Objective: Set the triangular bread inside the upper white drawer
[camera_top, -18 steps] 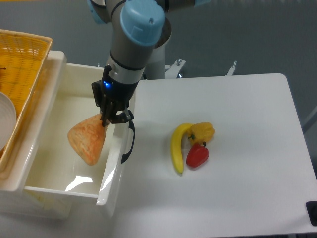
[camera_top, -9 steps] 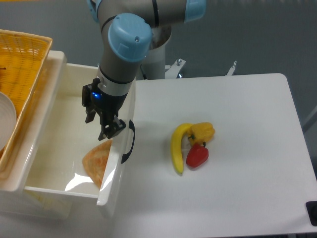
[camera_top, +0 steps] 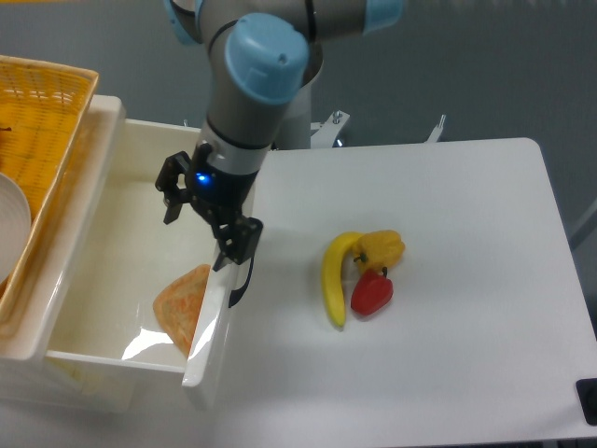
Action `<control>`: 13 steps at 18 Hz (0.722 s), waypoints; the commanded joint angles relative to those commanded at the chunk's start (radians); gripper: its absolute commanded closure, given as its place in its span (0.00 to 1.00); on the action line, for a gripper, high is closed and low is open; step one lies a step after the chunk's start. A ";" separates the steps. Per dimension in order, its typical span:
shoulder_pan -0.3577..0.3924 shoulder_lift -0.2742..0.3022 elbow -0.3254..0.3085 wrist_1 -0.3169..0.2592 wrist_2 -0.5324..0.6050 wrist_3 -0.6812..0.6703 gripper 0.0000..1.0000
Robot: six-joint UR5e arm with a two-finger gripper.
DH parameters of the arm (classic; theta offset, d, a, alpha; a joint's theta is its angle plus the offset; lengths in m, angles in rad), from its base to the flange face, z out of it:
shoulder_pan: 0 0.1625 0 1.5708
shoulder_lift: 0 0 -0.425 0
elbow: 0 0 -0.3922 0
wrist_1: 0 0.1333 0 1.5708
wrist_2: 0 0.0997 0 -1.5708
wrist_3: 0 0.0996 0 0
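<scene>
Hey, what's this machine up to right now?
A robot arm is putting toy food away. Its gripper is open and empty above the white drawer, and the triangular bread lies inside the drawer against its front panel. A banana, a yellow pepper and a red pepper sit bunched together on the table. A yellow woven basket stands beside the drawer.

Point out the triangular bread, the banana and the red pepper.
triangular bread [camera_top: 183, 304], fixed camera, its visible crust inside the drawer
banana [camera_top: 333, 280], fixed camera, middle of its curve
red pepper [camera_top: 372, 292], fixed camera, its body
</scene>
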 joint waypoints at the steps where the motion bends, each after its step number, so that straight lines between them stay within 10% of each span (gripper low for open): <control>1: 0.012 -0.002 0.006 0.008 0.008 0.006 0.00; 13: 0.187 -0.018 -0.044 0.083 0.216 0.290 0.00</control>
